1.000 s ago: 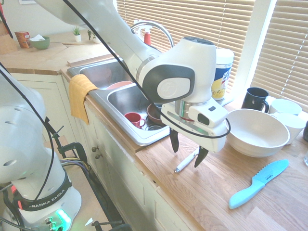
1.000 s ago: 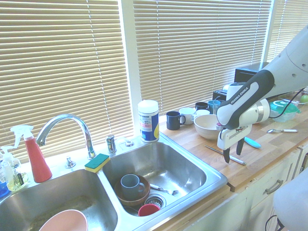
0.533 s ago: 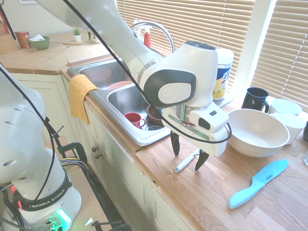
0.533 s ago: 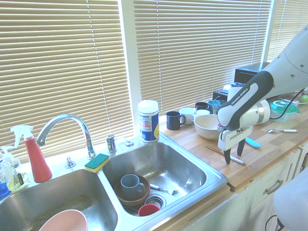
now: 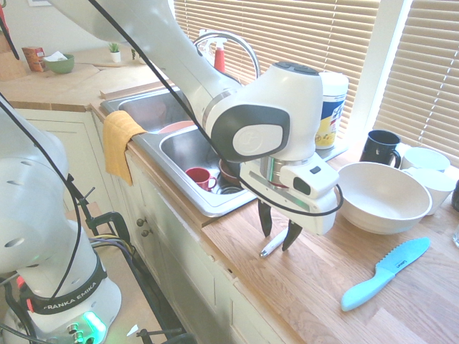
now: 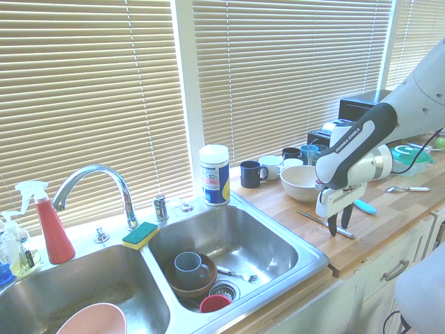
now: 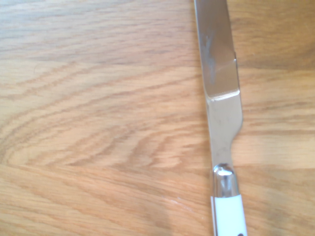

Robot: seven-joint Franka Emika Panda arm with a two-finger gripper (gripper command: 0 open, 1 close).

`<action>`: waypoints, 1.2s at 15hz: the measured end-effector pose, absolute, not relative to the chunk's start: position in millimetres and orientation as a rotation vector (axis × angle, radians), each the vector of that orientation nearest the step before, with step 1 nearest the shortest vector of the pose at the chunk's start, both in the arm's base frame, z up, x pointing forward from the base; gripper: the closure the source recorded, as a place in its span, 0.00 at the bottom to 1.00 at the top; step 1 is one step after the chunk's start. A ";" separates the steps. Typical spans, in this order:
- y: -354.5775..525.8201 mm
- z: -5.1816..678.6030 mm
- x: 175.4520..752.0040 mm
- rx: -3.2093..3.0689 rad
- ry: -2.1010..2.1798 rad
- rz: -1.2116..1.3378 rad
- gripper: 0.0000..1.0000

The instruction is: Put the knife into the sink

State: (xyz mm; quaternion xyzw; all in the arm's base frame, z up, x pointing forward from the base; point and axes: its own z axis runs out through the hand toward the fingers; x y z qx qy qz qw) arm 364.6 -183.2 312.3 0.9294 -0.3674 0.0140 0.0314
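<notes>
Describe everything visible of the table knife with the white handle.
The knife has a shiny silver blade with faint smudges, a stepped neck, a polished metal collar and a glossy white handle. It lies flat on the wooden counter, beside the sink. The tool is over its handle, fingers apart; contact is unclear.

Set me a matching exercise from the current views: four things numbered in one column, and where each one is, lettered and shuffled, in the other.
Things:
1. Slim table knife
2. Red mug
3. Orange towel
4. Green-and-yellow sponge

Places:
A. Inside a sink basin
B. On the wooden counter, below the gripper
C. On the sink's rim, near the faucet
D. Draped over the front edge of the sink

Right pairs: 1-B, 2-A, 3-D, 4-C
</notes>
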 end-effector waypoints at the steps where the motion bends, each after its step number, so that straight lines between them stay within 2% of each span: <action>1: -183.5 312.2 363.4 2.862 -1.135 0.043 1.00; 11: -176.9 313.7 364.4 2.855 -1.145 0.051 1.00; 18: -90.5 370.1 396.5 2.853 -1.142 0.202 1.00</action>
